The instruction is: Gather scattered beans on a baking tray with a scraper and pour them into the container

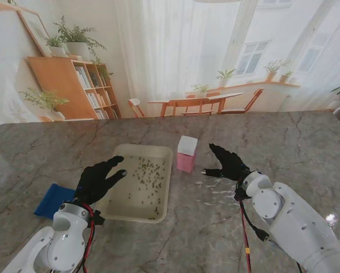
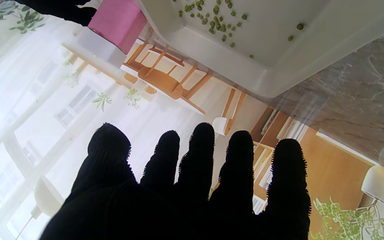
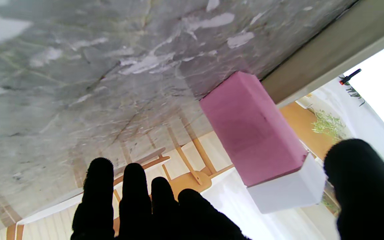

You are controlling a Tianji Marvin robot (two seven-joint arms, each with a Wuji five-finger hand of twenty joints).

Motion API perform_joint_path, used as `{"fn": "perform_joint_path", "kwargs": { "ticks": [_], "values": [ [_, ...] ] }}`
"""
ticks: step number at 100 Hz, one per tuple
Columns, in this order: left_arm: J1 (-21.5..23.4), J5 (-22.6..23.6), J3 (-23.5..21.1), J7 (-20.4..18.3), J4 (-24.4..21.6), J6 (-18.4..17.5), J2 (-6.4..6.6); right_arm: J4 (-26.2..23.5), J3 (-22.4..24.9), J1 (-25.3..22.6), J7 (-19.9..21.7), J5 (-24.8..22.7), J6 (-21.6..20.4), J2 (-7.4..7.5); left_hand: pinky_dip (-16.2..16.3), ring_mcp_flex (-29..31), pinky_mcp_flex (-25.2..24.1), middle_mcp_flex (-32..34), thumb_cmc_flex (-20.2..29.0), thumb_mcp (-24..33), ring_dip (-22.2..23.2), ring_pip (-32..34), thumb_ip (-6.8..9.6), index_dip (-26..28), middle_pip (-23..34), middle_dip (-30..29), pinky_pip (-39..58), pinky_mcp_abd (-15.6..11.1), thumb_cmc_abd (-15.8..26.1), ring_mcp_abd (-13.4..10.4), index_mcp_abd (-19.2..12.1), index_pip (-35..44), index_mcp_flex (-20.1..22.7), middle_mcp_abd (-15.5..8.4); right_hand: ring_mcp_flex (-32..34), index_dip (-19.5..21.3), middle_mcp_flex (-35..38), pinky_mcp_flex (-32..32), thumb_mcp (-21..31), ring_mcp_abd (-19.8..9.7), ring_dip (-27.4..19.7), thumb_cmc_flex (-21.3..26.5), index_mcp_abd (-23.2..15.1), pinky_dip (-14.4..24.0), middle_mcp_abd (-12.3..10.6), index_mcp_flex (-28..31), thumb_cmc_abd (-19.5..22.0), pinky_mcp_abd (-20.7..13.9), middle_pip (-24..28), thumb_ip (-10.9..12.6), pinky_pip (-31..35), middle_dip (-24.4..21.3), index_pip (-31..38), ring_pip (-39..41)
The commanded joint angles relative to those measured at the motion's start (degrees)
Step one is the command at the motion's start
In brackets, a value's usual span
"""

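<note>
Both hands hold nothing, fingers spread: left hand [image 1: 99,179] over the near-left edge of the bean-strewn tray [image 1: 121,203], right hand [image 1: 229,162] just right of the pink container [image 1: 187,154].

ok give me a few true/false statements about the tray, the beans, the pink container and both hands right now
1. The beans lie scattered inside the baking tray. True.
2. The left hand is holding the scraper. False: it is open and holds nothing; the blue object lies on the table to its left.
3. The pink container stands upright to the right of the tray. True.
4. The right hand grips the container. False: it is open, beside the container and apart from it.
5. Beans are piled in one corner of the tray. False: they are spread loosely across its floor.
</note>
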Motion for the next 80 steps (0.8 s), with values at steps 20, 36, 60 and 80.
{"fn": "perform_joint_path", "kwargs": {
  "ticks": [20,36,60,80],
  "values": [
    [1.2,0.8,-0.2,0.1,-0.7,0.7,-0.09,9.5,-5.8,7.1,-2.5,5.0,-4.3,-2.84,0.3,1.7,-0.5,1.1,1.0,0.1,0.5,0.4,2.89,0.3,0.2,0.7,1.0,1.3,4.1,0.1,0.6,0.3,1.4,0.0,-3.6,-3.1,-2.1,-2.3,-5.9,-0.3,-1.3,-4.6,2.0,-1.0,-0.4,0.7,1.8,-1.5,-4.1,-1.6,-2.2,-0.2,-2.6,-2.4],
    [1.6,1.2,-0.3,0.2,-0.9,1.1,-0.07,13.5,-9.3,10.0,-4.7,5.2,-6.7,-3.71,0.3,1.8,-0.5,1.1,1.0,0.1,0.6,0.5,2.88,0.3,0.2,0.7,1.1,1.3,4.2,0.1,0.6,0.4,1.5,0.0,-3.6,-3.1,-2.4,-2.7,-5.6,-0.1,-1.5,-4.4,1.6,-0.9,-0.4,0.7,1.0,-1.5,-4.5,-1.3,-2.4,0.0,-2.6,-3.0],
    [1.8,1.5,-0.2,-0.1,-1.0,1.5,0.02,16.1,-12.7,12.3,-6.2,5.1,-7.3,-4.49,0.2,1.9,-0.5,1.2,1.0,0.1,0.6,0.5,2.88,0.4,0.2,0.8,1.1,1.2,4.3,0.1,0.6,0.4,1.5,-0.1,-3.4,-3.1,-2.4,-2.8,-4.3,0.9,-1.1,-1.9,1.8,-0.6,0.7,0.7,0.8,-0.9,-4.9,-0.6,-2.3,0.5,-2.6,-2.9],
    [1.9,1.7,-0.2,-0.2,-1.1,1.6,0.06,19.7,-15.6,15.0,-5.8,6.6,-7.6,-5.33,0.3,1.9,-0.4,1.3,1.1,0.1,0.7,0.5,2.87,0.4,0.2,0.8,1.2,1.2,4.3,0.1,0.7,0.4,1.6,-0.1,-3.5,-3.0,-2.5,-2.7,-3.3,1.3,-0.4,-0.5,2.5,-0.3,1.5,0.8,1.0,-0.6,-5.2,-0.5,-1.6,0.9,-2.6,-2.0]
  ]
}}
